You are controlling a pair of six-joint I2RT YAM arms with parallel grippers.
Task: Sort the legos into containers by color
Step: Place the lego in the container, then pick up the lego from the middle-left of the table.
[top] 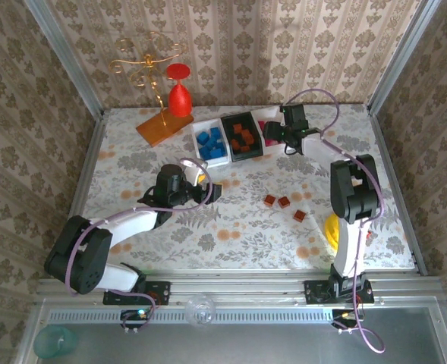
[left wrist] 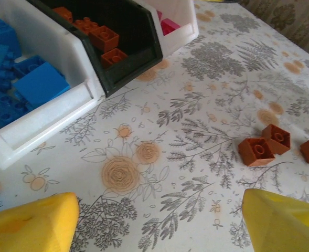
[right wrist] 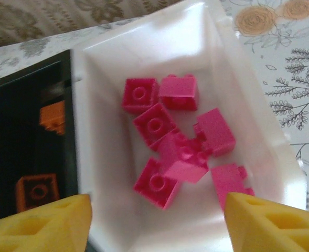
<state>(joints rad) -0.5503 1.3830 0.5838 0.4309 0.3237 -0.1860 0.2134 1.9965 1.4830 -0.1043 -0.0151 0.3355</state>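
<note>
Floral-print table [top: 231, 227]. Far centre, in a row with sides touching:
- white bin [top: 215, 161] with blue bricks [top: 210, 142]
- black bin [top: 246, 157] with orange-brown bricks [top: 242, 139]
- second white bin [right wrist: 107, 157] with pink bricks [right wrist: 159, 126]

Right of centre: three loose orange-brown bricks [top: 284, 202], two of them close together. Far left: orange board [top: 156, 129].

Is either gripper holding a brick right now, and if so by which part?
Nothing is held. The right gripper stands open above the pink bricks lying in the white bin; the left gripper is open over the table, nothing between its fingers.
</note>
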